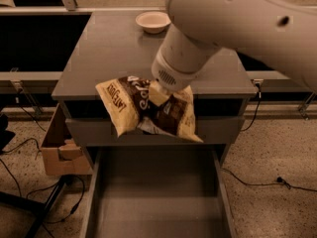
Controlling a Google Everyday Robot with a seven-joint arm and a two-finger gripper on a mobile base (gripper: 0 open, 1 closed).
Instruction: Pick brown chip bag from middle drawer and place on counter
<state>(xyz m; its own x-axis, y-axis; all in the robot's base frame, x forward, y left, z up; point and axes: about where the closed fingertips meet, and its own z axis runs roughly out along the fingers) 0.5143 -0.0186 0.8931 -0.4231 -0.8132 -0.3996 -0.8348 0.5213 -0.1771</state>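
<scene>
The brown chip bag (143, 108), dark brown in the middle with tan-yellow ends marked "LATE JULY", hangs in the air in front of the counter's front edge, above the open middle drawer (156, 202). My gripper (157, 94) is shut on the bag's middle, coming down from the big white arm at the upper right. The grey counter (109, 53) lies just behind the bag. The drawer's grey floor holds nothing that shows.
A white bowl (153, 21) stands at the back of the counter. The arm hides the right part of the counter top. A cardboard box (59, 150) sits on the floor left of the cabinet, with cables and a stand leg nearby.
</scene>
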